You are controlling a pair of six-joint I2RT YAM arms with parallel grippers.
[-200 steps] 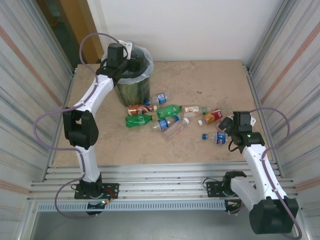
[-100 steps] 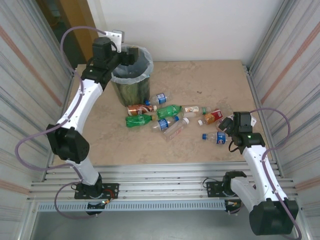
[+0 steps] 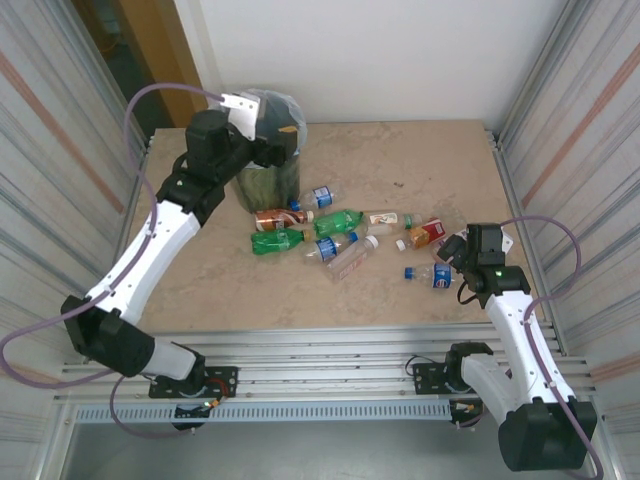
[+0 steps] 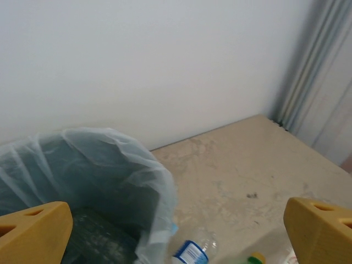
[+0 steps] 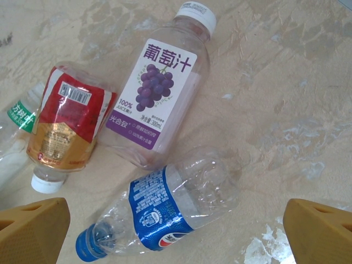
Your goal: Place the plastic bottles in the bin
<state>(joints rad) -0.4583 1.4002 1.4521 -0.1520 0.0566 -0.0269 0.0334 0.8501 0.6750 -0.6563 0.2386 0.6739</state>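
The bin (image 3: 266, 186), dark with a pale liner, stands at the far left of the table. My left gripper (image 3: 272, 128) hovers over its rim, open and empty. In the left wrist view the liner of the bin (image 4: 118, 165) lies left of the gap in that gripper (image 4: 176, 242). Several plastic bottles lie mid-table, among them a green bottle (image 3: 340, 220) and a brown bottle (image 3: 272, 217). My right gripper (image 5: 176, 236) is open just above a clear blue-labelled bottle (image 5: 165, 212). Beside it lie a grape-juice bottle (image 5: 162, 88) and a red-labelled bottle (image 5: 66, 129).
Ribbed metal walls (image 3: 580, 130) close in both sides of the table, and a white wall stands behind it. A clear blue-labelled bottle (image 4: 192, 253) lies right beside the bin's foot. Bare tabletop (image 3: 440, 160) stretches across the far right.
The left gripper opened wider over the bin and shifted slightly right, while that arm's elbow swung down toward the near left. The right arm stayed still.
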